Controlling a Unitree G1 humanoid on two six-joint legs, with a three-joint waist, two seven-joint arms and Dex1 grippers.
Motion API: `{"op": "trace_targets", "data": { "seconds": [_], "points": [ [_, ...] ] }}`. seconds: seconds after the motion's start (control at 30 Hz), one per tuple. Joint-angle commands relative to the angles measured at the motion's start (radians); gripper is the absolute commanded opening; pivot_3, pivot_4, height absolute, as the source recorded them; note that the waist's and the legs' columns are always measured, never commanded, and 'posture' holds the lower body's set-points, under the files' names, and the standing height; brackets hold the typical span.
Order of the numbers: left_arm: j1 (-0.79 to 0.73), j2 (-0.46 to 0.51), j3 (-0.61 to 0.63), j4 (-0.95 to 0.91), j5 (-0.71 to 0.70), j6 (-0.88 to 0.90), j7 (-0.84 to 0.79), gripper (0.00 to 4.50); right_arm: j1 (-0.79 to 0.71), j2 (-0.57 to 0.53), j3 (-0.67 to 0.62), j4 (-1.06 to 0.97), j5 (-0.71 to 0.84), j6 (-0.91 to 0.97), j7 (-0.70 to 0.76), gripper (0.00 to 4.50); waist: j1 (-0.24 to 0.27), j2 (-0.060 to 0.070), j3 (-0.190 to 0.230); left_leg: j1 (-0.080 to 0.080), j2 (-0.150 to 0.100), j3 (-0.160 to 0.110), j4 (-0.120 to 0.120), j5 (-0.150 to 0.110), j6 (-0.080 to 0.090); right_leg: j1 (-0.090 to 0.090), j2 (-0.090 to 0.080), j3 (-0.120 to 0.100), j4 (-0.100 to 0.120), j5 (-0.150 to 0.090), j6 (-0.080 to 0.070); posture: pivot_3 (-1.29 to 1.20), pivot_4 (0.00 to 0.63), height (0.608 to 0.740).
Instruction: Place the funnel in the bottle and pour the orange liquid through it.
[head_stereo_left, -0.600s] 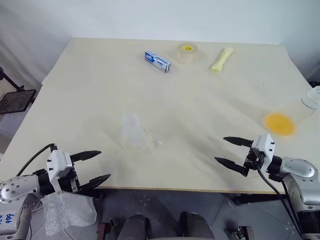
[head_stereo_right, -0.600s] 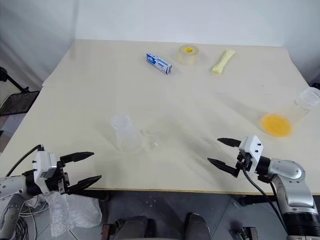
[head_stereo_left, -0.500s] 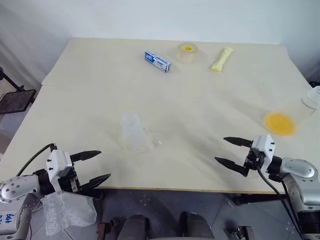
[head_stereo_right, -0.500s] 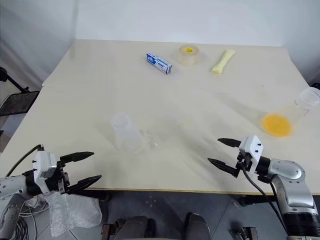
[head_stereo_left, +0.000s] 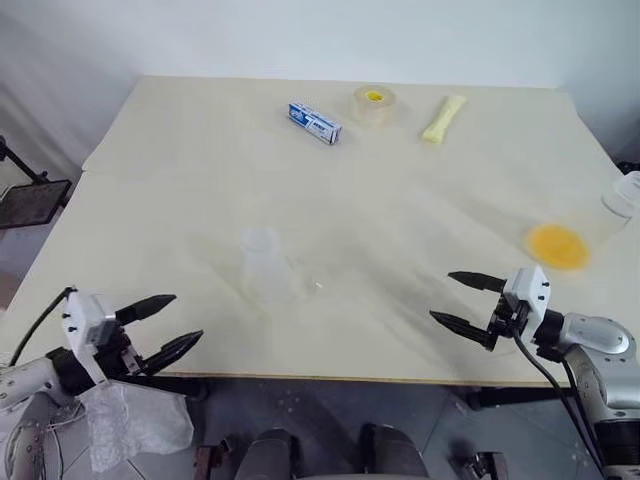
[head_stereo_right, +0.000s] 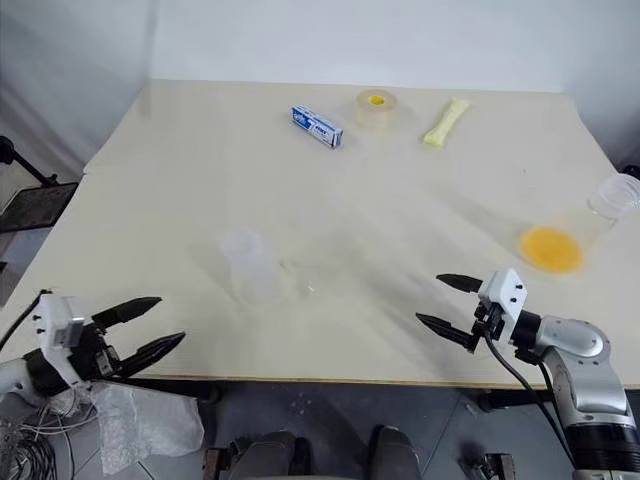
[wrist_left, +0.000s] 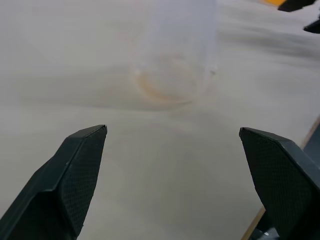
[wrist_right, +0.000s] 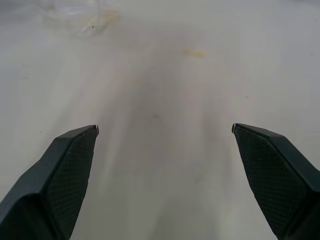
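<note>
now: left end effector (head_stereo_left: 165, 321) wide open, empty | right end effector (head_stereo_left: 461, 301) wide open, empty

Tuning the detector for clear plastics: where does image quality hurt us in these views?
Left eye view: even soft light, so the bottle is a faint outline on the pale table, while the orange liquid stands out. Left wrist view: the bottle is blurred, the fingers sharp. Right wrist view: far clutter is out of focus.

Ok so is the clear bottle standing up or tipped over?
Upright. The bottle stands on the table with its round rim on top; the left wrist view shows its base ring flat on the surface.
</note>
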Motion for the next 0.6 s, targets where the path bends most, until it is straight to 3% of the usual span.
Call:
{"op": "trace_targets", "data": {
  "seconds": [0.03, 0.27, 0.6],
  "points": [
    [-0.022, 0.004, 0.003, -0.056, -0.037, -0.001, -0.013, 4.50, -0.022, -0.007, -0.018, -0.006, 0.021, 0.008, 0.011, 4.48, 0.001, 0.000, 0.000, 0.000, 0.000, 0.000, 0.000, 0.000, 0.000, 0.000, 0.000, 0.000, 0.000, 0.000, 0.000, 0.00, 0.150, 0.740],
    [-0.211, 0.030, -0.107, -0.003, -0.001, 0.003, -0.027, 4.50, -0.039, 0.007, -0.010, -0.012, 0.017, 0.018, 0.008, 4.48, -0.001, 0.000, 0.000, 0.000, 0.000, 0.000, 0.000, 0.000, 0.000, 0.000, 0.000, 0.000, 0.001, 0.000, 0.000, 0.00, 0.150, 0.740],
    [-0.476, -0.015, -0.256, 0.187, 0.077, -0.092, -0.069, 4.50, -0.021, 0.021, -0.013, -0.051, 0.024, 0.021, -0.012, 4.48, 0.000, 0.000, 0.000, 0.000, -0.001, 0.000, 0.000, 0.000, 0.000, 0.000, 0.000, -0.001, 0.002, 0.000, 0.000, 0.00, 0.150, 0.740]
  ]
}}
